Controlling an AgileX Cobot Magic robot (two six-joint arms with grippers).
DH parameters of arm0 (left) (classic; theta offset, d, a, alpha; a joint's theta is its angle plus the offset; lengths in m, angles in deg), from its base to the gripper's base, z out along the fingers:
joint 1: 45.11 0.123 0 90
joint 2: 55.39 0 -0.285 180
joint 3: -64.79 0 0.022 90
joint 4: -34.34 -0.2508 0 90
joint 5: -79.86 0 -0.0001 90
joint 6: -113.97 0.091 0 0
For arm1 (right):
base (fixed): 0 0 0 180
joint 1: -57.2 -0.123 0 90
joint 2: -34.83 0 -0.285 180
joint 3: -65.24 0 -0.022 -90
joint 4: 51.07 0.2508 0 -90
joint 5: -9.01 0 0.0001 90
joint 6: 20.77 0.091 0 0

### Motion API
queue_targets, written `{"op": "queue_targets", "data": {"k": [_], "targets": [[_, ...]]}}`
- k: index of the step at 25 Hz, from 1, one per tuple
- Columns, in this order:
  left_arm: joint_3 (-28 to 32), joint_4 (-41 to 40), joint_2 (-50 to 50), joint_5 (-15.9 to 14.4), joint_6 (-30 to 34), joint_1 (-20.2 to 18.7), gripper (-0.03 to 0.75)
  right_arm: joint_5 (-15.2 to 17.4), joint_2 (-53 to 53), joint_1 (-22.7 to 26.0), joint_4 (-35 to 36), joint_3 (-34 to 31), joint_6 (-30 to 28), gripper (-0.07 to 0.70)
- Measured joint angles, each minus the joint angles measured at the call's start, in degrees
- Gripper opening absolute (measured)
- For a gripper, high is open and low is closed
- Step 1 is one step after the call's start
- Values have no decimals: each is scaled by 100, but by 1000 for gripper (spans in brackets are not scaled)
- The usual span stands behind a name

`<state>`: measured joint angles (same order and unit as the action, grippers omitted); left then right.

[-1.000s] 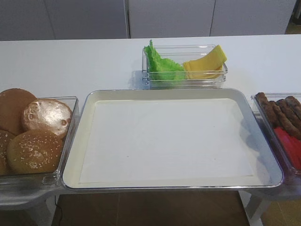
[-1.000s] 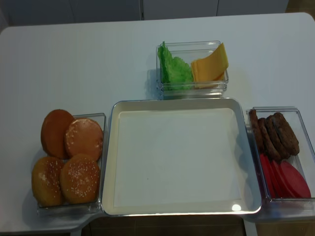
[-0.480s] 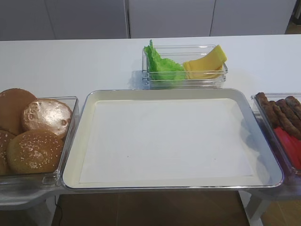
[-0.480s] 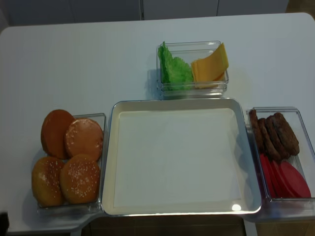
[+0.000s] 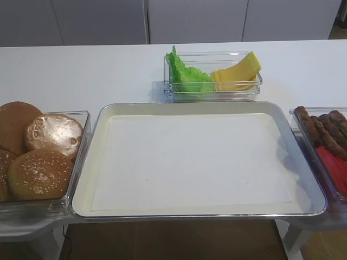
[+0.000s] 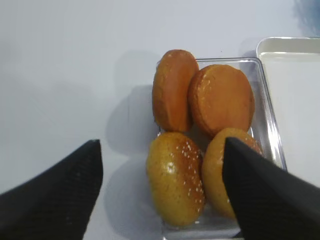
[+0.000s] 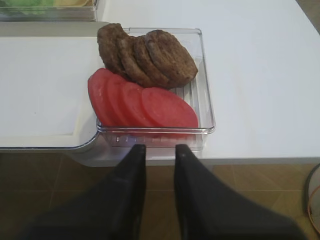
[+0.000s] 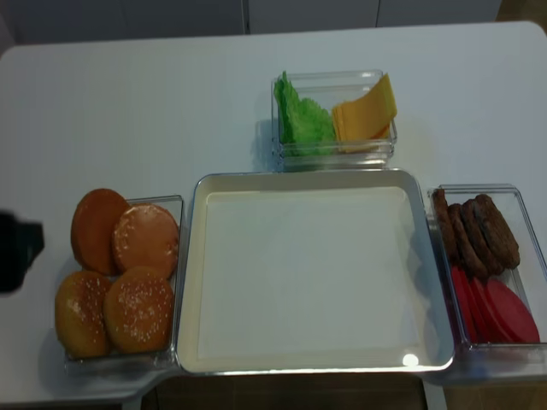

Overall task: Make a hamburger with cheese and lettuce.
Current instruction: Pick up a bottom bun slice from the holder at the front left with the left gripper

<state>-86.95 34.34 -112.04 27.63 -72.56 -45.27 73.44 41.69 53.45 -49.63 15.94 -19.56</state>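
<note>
The lettuce point(image 5: 187, 76) and the cheese point(image 5: 238, 73) lie side by side in a clear box at the back centre. No bun half with a pale cut face shows; the hamburger is out of view. My left gripper point(image 6: 161, 145) is wide open and empty, hovering above the sesame buns point(image 6: 175, 175) in the bun box. A dark part of the left arm point(image 8: 17, 252) shows at the left edge, beside that box. My right gripper point(image 7: 159, 150) is empty with a narrow gap between its fingers. It hangs out past the table's front edge, before the tomato slices point(image 7: 145, 102).
A large metal tray point(image 5: 195, 107) with a bare white liner fills the middle. The clear bun box point(image 8: 178, 205) on the left holds two sesame buns and two smooth brown buns point(image 8: 145, 239). The right box point(image 7: 206, 75) holds dark patties point(image 7: 147, 52) and tomato.
The dark left arm has come into the second high view, moving up from the bottom left corner to beside the bun box. Nothing on the table has moved.
</note>
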Motion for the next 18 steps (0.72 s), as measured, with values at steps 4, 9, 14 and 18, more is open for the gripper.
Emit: {"op": "queue_targets", "data": {"k": [4,9,14,18], "targets": [[-938,355,-1470,31,0,0,551,0,0,0,0,0,0,153],[-2055,605,-3056,-168,0,0,551,0,0,0,0,0,0,153],[-2945,651,-4167,-918,375,0,549,0,0,0,0,0,0,153],[-3402,686,-4490,-1535,928,70,530,0,0,0,0,0,0,153]]}}
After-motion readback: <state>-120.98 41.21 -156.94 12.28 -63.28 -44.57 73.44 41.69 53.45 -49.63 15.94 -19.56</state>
